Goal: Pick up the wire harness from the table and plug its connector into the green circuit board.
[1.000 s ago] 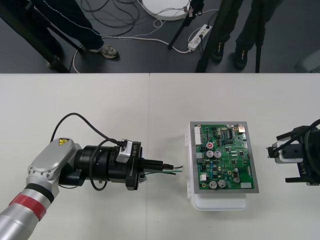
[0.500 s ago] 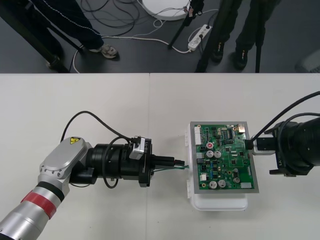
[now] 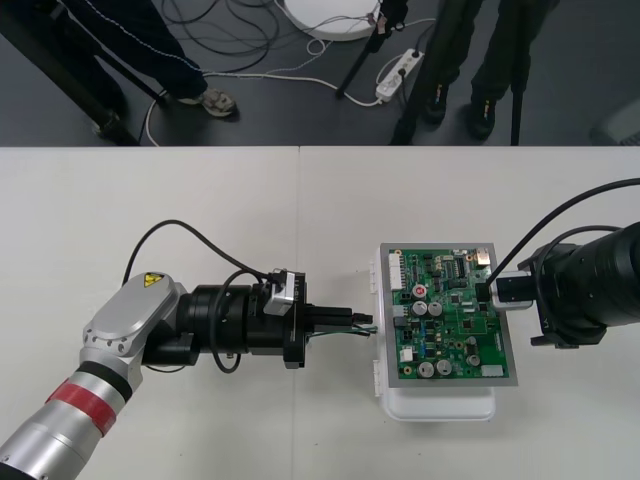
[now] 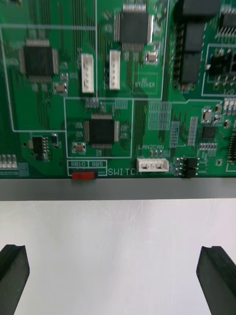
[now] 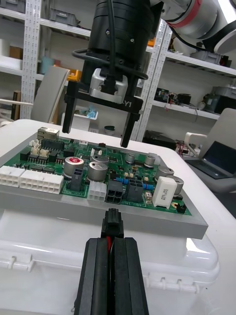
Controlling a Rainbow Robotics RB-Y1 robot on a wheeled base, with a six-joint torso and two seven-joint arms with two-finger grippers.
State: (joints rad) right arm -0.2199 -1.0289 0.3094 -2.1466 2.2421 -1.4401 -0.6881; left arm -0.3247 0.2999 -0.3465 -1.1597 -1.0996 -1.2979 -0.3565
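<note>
- The left hand lies level just above the tabletop. It is clenched on the wire harness, and its fingertips point at the green circuit board.
- In the left wrist view, this hand has its two black fingers pressed close together. Red and black wires run in the slit between them.
- The small black plug sticks out just past those fingertips. It lines up with a black socket on the edge of the board nearest this hand.
- The plug reaches the grey frame around the board but is not seated in the socket.
- The white base under the board spreads out straight ahead of the fingers and below the plug.
- The right hand comes in from the opposite side, over the board edge farthest from the left hand.
- In the left wrist view, the right hand stands beyond the plug, its fingers pointing down just above the board.
- In its own wrist view, the right hand is released, with its fingers far apart and nothing between them.
- Just ahead of those fingers lies bare white tabletop, and beyond it the grey frame and the board.
</note>
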